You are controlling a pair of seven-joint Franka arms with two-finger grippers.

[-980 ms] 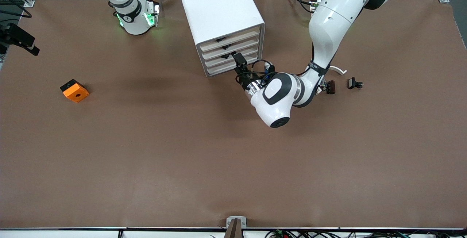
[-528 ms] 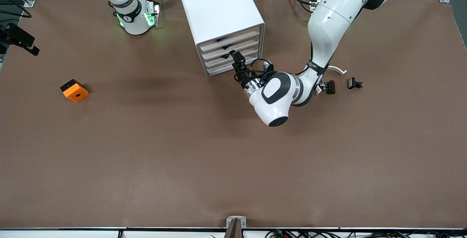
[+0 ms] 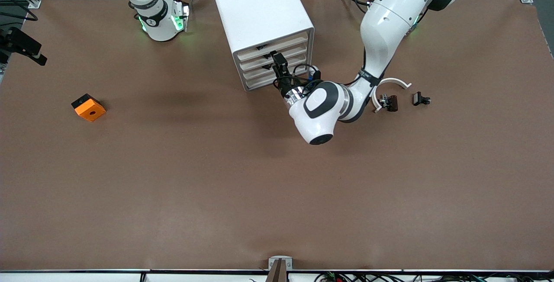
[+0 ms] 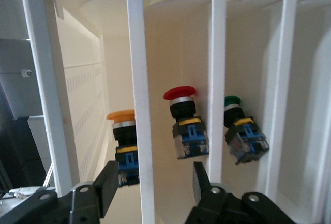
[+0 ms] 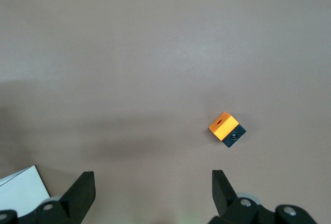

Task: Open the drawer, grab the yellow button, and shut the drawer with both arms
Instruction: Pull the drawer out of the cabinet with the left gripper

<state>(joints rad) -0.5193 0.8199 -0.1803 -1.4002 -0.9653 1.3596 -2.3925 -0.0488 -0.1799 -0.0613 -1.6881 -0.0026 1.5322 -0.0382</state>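
My left hand [image 3: 277, 63] at the drawer fronts of the white cabinet [image 3: 259, 18]

Its fingers [image 4: 106, 185] stand part open either side of one drawer front's [image 4: 140, 131] upright lip without visibly gripping it; the button [image 4: 124, 144], orange-yellow cap up, sits in the drawer just past that lip, beside a red-capped [image 4: 185, 123] and a green-capped one [image 4: 243, 131]. My right hand [image 5: 152, 185] waits wide open and empty above the worktop [image 3: 216, 187], the orange block [image 5: 226, 129] below it.
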